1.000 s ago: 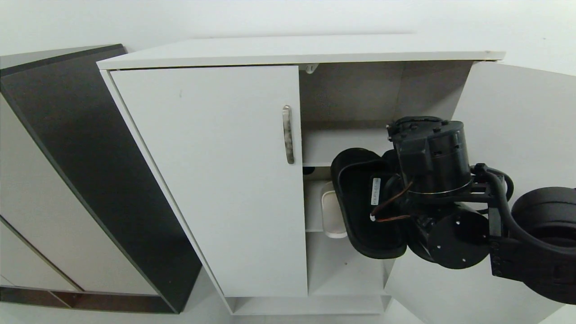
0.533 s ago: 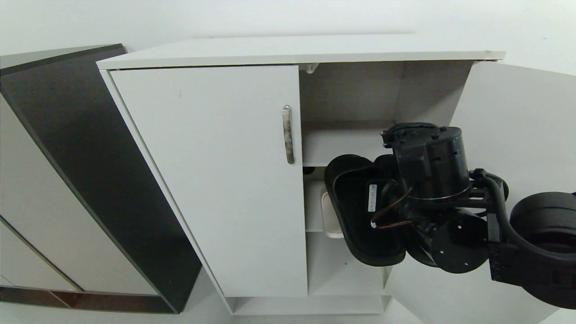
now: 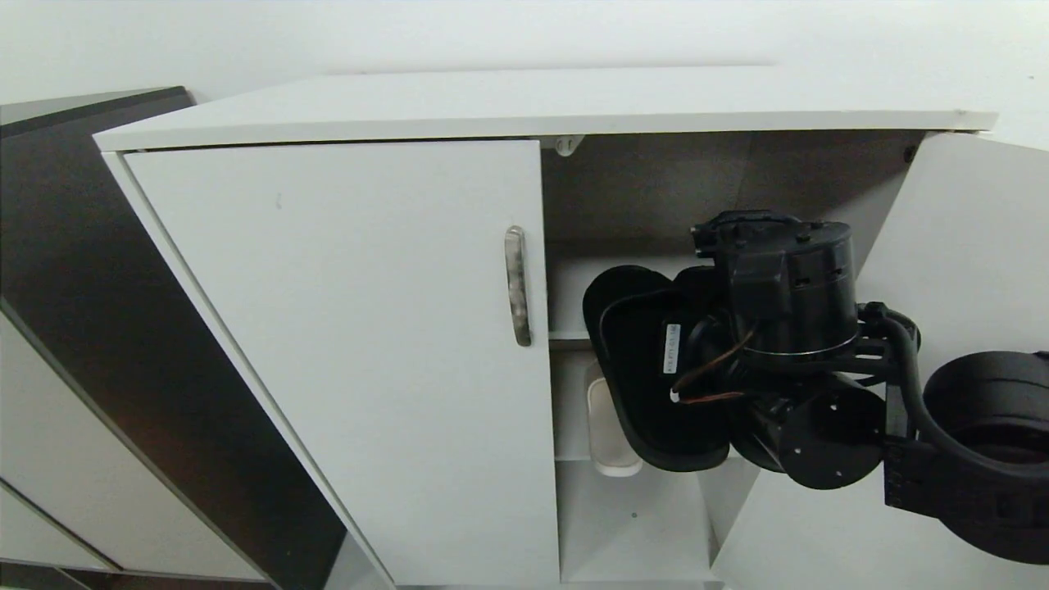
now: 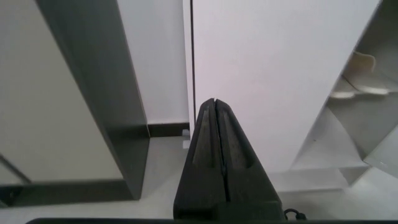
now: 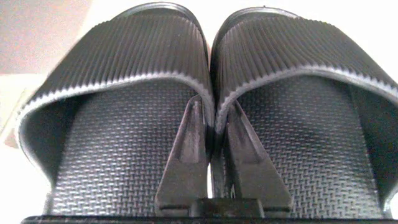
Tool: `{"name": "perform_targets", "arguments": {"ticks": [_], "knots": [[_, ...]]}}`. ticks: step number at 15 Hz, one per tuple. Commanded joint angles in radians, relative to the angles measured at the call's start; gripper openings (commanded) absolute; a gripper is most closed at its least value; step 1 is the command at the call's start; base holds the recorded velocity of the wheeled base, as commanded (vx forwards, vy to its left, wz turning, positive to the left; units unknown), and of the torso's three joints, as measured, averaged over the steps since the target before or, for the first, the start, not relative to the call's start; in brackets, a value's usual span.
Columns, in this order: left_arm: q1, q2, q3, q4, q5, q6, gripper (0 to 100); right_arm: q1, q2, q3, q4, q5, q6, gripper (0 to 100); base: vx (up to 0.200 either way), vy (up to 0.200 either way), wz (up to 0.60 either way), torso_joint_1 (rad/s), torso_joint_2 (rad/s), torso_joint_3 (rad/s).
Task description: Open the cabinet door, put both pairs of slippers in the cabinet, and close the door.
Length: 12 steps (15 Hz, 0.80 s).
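Observation:
The white cabinet (image 3: pixel 524 102) has its left door (image 3: pixel 344 352) shut and its right door (image 3: pixel 959 270) swung open. My right gripper (image 5: pixel 214 109) is shut on the inner edges of a pair of black slippers (image 5: pixel 155 93), held side by side. In the head view the black slippers (image 3: pixel 647 377) hang soles outward in the open right half, in front of the middle shelf (image 3: pixel 569 336). A pair of white slippers (image 3: pixel 610 426) lies on the shelf below, also seen as the white slippers (image 4: pixel 364 74). My left gripper (image 4: pixel 214 106) is shut and empty, low before the shut door.
A metal handle (image 3: pixel 516 287) runs down the shut door's right edge. A dark panel (image 3: pixel 106 328) stands left of the cabinet. The bottom compartment (image 3: pixel 631 524) is bare, and the open door is behind the right arm (image 3: pixel 787 287).
The head view has shifted, with the cabinet now larger and nearer. The right gripper has carried the black slippers slightly left toward the opening.

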Motion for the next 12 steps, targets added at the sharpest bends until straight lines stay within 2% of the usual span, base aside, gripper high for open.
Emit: {"name": "perform_targets", "arguments": {"ticks": [1,5,12], "knots": [[0.000,0.000,0.000,0.000,0.000,0.000,0,-0.003,0.004,-0.003,0.001,0.000,0.000,0,0.000,0.000,0.00,0.000,0.00,0.000],[0.000,0.000,0.000,0.000,0.000,0.000,0,-0.027,0.036,-0.039,-0.010,0.041,-0.003,0,0.000,0.000,0.00,0.000,0.00,0.000],[0.000,0.000,0.000,0.000,0.002,-0.002,0,-0.109,0.151,-0.236,-0.002,0.104,-0.066,0,0.000,0.000,0.00,0.000,0.00,0.000]]}}
